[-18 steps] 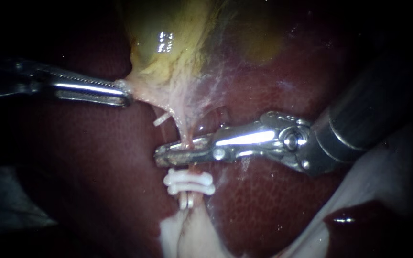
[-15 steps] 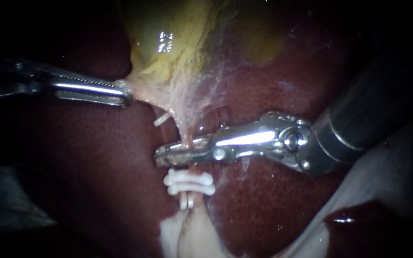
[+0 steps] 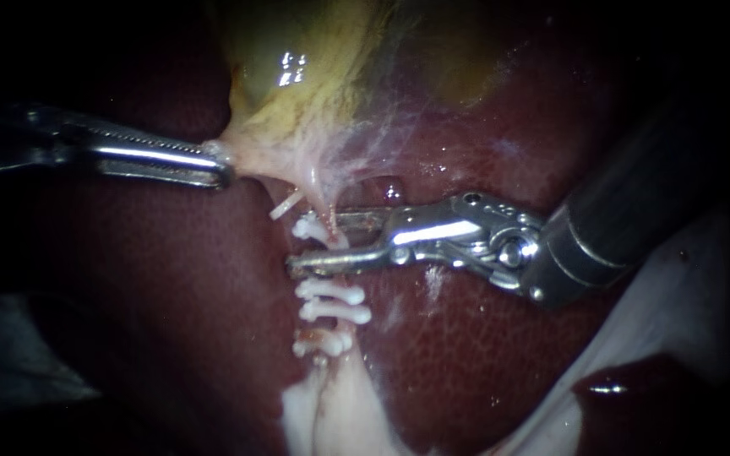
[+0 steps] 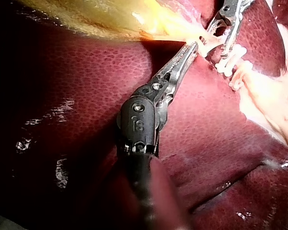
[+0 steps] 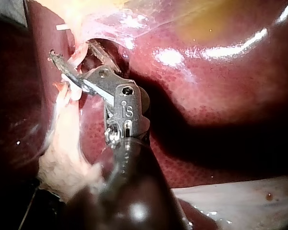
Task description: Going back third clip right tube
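My left instrument (image 3: 223, 171) comes in from the left, jaws shut on the pale edge of the yellow-green gallbladder (image 3: 297, 84) and holding it taut. A thin pink tube (image 3: 320, 198) runs down from there over the liver (image 3: 466, 355). My right instrument (image 3: 310, 242) has its jaws open on either side of the tube, with a white clip (image 3: 307, 226) on the tube between them. Several more white clips (image 3: 331, 301) sit lower on the same tube. The right wrist view also shows the right instrument (image 5: 73, 51) with a gap between its jaws. In the left wrist view, the left instrument (image 4: 194, 45) grips pale tissue.
Pale whitish tissue (image 3: 331, 414) spreads below the clips. A white sheet (image 3: 678, 287) lies under the right shaft. A short white stub (image 3: 283, 207) sticks out beside the tube. Dark liver surrounds the work site.
The right jaws have opened and a new white clip now shows on the tube above the earlier ones. The right instrument's tip has shifted slightly up. The left instrument holds still.
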You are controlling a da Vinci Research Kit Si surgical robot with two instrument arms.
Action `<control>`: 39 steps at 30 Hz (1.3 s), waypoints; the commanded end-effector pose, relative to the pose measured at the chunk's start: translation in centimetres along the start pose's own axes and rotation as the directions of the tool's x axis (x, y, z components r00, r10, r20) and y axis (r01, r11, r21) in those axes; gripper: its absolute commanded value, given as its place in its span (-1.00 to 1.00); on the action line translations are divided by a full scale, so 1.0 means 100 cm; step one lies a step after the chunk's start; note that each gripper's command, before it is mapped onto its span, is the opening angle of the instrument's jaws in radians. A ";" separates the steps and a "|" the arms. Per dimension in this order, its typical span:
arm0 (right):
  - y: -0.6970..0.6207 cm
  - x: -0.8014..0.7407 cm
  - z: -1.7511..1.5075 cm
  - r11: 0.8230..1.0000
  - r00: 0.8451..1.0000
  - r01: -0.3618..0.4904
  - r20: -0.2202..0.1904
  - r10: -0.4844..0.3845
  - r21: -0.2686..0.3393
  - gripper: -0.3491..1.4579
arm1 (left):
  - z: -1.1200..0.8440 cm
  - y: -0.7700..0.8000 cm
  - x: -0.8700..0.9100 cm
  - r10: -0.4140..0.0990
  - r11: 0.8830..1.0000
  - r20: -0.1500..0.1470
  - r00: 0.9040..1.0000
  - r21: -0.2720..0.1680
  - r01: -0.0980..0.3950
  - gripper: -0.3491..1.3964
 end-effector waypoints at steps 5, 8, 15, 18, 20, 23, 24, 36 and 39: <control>0.0006 -0.0003 -0.0012 1.000 1.000 -0.001 0.017 0.001 -0.005 -0.06 | 0.0000 0.0000 0.0000 0.000 1.000 0.000 1.000 0.000 0.000 -1.00; 0.0002 -0.0004 -0.0020 1.000 1.000 -0.001 0.023 0.001 0.002 -0.06 | -0.0001 0.0000 0.0000 0.000 1.000 0.000 1.000 -0.001 0.000 -1.00; -0.0016 0.0005 -0.0045 0.998 0.998 0.051 0.042 -0.053 0.032 -0.06 | -0.0001 0.0000 0.0000 0.000 1.000 0.000 1.000 -0.001 0.000 -1.00; -0.0020 0.0006 -0.0047 0.997 0.997 0.062 0.050 -0.065 0.049 -0.06 | -0.0002 0.0000 0.0000 0.000 1.000 0.000 1.000 -0.001 0.000 -1.00; -0.0020 0.0005 -0.0044 0.996 0.996 0.063 0.052 -0.066 0.056 -0.06 | -0.0001 0.0000 0.0000 0.000 1.000 0.000 1.000 -0.001 0.000 -1.00; -0.0018 0.0003 -0.0031 0.996 0.996 0.065 0.055 -0.068 0.066 -0.06 | -0.0001 0.0000 0.0000 0.000 1.000 0.000 1.000 -0.001 0.000 -1.00; -0.0017 0.0001 -0.0025 0.995 0.996 0.066 0.057 -0.070 0.071 -0.06 | -0.0001 0.0000 0.0000 0.000 1.000 0.000 1.000 -0.001 0.000 -1.00; -0.0016 -0.0022 0.0028 0.987 0.991 0.101 0.079 -0.111 0.123 -0.06 | 0.0000 0.0001 0.0001 0.000 1.000 0.000 1.000 0.000 0.000 -1.00; -0.0013 -0.0012 0.0024 0.989 0.993 0.097 0.058 -0.103 0.110 -0.06 | 0.0000 0.0001 0.0001 0.000 1.000 0.000 1.000 0.000 0.000 -1.00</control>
